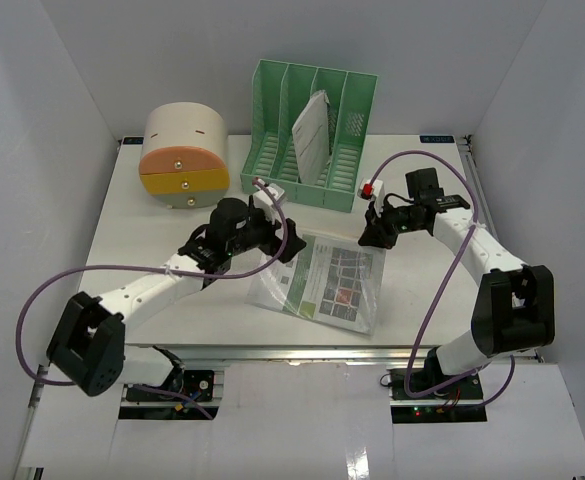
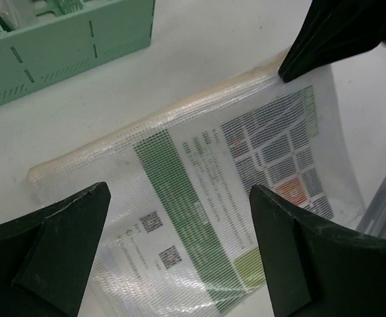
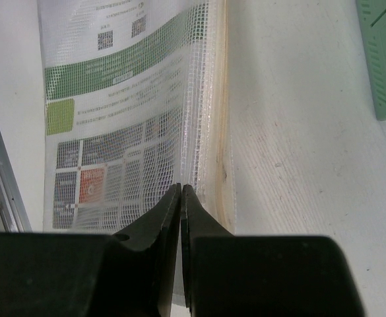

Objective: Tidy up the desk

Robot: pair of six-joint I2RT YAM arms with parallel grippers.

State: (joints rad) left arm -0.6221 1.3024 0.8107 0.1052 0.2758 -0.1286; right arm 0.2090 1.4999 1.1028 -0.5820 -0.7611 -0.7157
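Desk space runs from rail to rail under both arms. A mesh pouch hangs, far side raised, towards the middle of its near edge. The left gripper hangs over the pouch with its jaws spread wide and gripping nothing. The right gripper is pinched fully together at the pouch's zip-side far corner, apparently on a fold of the thin mesh. The main risk is a slip: so slight a bite on slick mesh could let go if the corner is pulled. The pouch would then sag or skid towards the near rail, and the printed sheet inside could shift. Count one pouch, one green file rack at the far edge holding one booklet, and one rounded drawer box at the far left corner — plus two grippers.
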